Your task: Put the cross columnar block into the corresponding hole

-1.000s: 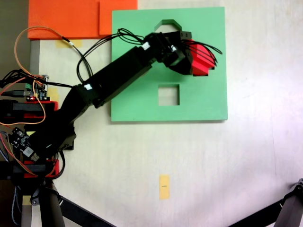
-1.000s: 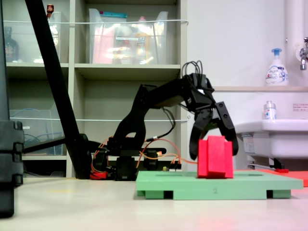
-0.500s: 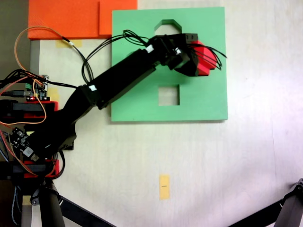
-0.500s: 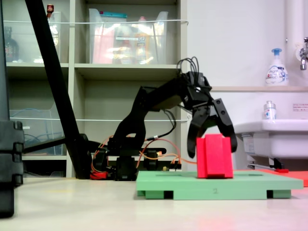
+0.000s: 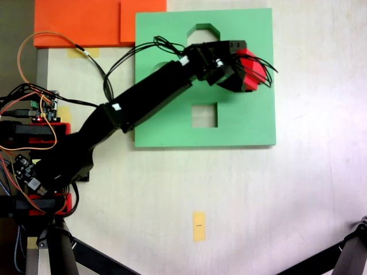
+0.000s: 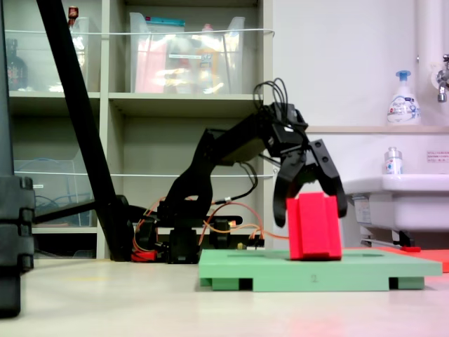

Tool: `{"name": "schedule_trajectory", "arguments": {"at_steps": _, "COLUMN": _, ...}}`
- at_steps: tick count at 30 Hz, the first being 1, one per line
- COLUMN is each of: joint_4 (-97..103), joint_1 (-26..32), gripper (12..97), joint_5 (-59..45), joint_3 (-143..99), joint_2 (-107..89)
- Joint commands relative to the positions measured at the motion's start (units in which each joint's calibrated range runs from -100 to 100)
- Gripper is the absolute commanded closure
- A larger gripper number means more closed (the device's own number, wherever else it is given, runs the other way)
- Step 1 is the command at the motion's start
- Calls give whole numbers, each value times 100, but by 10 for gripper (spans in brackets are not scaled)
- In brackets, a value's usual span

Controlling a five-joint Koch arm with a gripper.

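- Bright red foam block of plus-shaped section (image 6: 313,227): stands upright on the square green foam board (image 5: 252,123), toward its far right part in the top-down fixed view; a second ago it leaned a little, and now it stands straighter and slightly further right.
- My gripper (image 6: 309,209): jaws spread, straddling the block's upper half and pinching it; they have risen a little over the last second.
- Plus-shaped hole: I cannot see it; my arm and the block cover that part of the board. The octagonal cutout (image 5: 202,29) and square cutout (image 5: 205,114) lie bare.
- Judgement: the block looks still held over its hole but stands nearly full height, so insertion seems unfinished; a downward press may be needed.
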Motion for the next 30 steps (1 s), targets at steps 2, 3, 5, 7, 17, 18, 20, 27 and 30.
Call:
{"name": "schedule_trajectory", "arguments": {"at_steps": 2, "joint_4": -218, "joint_1": 20, "gripper": 644, "joint_5": 20, "joint_3": 30, "joint_2": -739}}
{"name": "schedule_trajectory", "arguments": {"at_steps": 3, "joint_4": -362, "joint_1": 34, "gripper": 645, "joint_5": 20, "joint_3": 30, "joint_2": -893}}
{"name": "schedule_trajectory", "arguments": {"at_steps": 5, "joint_4": -661, "joint_1": 59, "gripper": 646, "joint_5": 20, "joint_3": 30, "joint_2": -1158}}
{"name": "schedule_trajectory", "arguments": {"at_steps": 7, "joint_4": -843, "joint_1": 73, "gripper": 646, "joint_5": 15, "joint_3": 30, "joint_2": -1256}}
{"name": "schedule_trajectory", "arguments": {"at_steps": 17, "joint_4": -1055, "joint_1": 122, "gripper": 646, "joint_5": 15, "joint_3": 30, "joint_2": -921}}
{"name": "schedule_trajectory", "arguments": {"at_steps": 18, "joint_4": -1026, "joint_1": 127, "gripper": 646, "joint_5": 15, "joint_3": 30, "joint_2": -809}}
{"name": "schedule_trajectory", "arguments": {"at_steps": 20, "joint_4": -959, "joint_1": 122, "gripper": 646, "joint_5": 15, "joint_3": 30, "joint_2": -613}}
{"name": "schedule_trajectory", "arguments": {"at_steps": 27, "joint_4": -709, "joint_1": 127, "gripper": 646, "joint_5": 15, "joint_3": 30, "joint_2": -97}}
{"name": "schedule_trajectory", "arguments": {"at_steps": 30, "joint_4": -622, "joint_1": 122, "gripper": 646, "joint_5": 15, "joint_3": 30, "joint_2": -27}}
